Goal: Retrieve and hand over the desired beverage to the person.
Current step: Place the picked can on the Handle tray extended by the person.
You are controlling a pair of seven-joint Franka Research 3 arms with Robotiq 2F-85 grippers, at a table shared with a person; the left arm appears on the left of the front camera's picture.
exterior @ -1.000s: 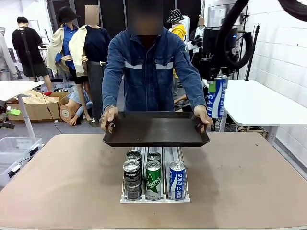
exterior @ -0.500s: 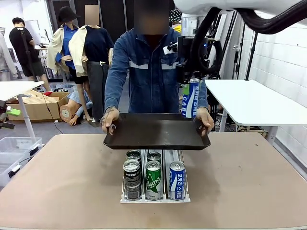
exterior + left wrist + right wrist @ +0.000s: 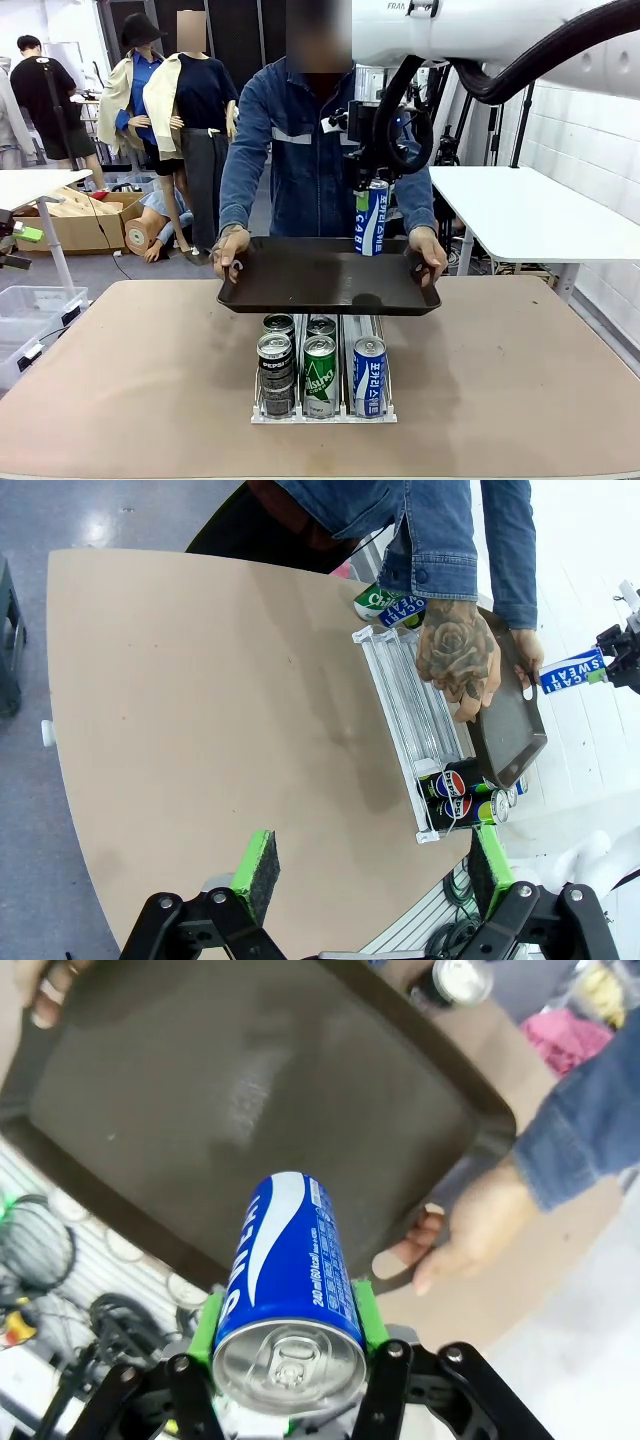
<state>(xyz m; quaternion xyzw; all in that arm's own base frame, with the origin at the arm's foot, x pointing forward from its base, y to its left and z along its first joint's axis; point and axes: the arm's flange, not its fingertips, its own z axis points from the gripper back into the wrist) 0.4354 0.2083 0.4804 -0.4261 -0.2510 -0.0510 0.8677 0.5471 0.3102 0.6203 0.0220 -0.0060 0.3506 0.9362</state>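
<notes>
My right gripper (image 3: 371, 192) is shut on a blue and white beverage can (image 3: 372, 218) and holds it upright just above the right rear part of a dark tray (image 3: 300, 280). The person (image 3: 310, 150), in a denim jacket, holds that tray out over the table with both hands. In the right wrist view the can (image 3: 288, 1260) sits between the green pads (image 3: 207, 1322) of my right gripper (image 3: 285, 1312), with the tray (image 3: 230, 1090) beneath it. My left gripper (image 3: 372, 872) hangs open high over the table, nothing between its fingers.
A white rack (image 3: 322, 400) with several cans in lanes stands mid-table under the tray's front edge. The person's hands (image 3: 428, 250) grip the tray's short sides. A white side table (image 3: 540, 215) stands at the right. Bare tabletop (image 3: 130, 370) lies left and right of the rack.
My right arm has swung left and downward with the can, from beside the person's arm at the right to above the tray. The tray and the person have barely moved.
</notes>
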